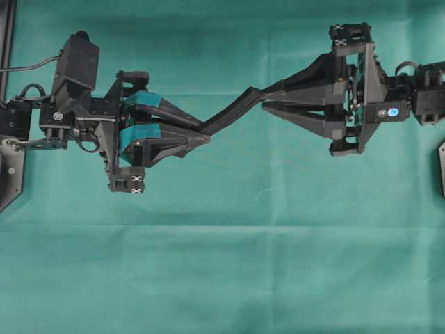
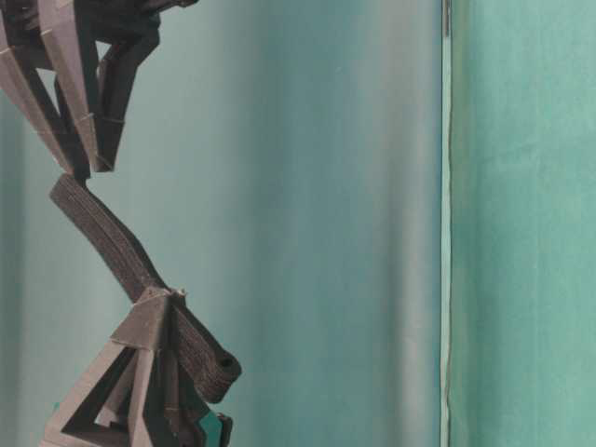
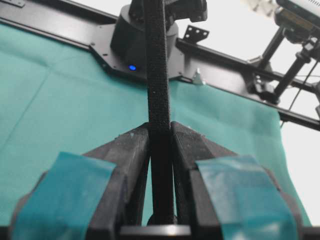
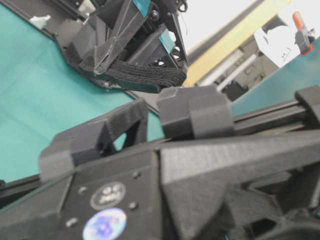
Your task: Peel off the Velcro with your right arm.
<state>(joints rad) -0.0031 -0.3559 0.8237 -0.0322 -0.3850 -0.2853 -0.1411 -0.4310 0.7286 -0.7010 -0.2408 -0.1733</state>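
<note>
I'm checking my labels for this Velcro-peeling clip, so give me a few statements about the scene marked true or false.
1. The Velcro spans the gap between both end effectors. True.
2. The Velcro lies flat on the green cloth. False: it hangs in the air above it.
3. The left end effector pinches the strip between its fingers. True.
4. The right end effector carries the teal pads. False: the left one has them.
5. The strip is white. False: it is black.

Black arms, teal-taped left claw, all-black right claw, blue wrist dot
</note>
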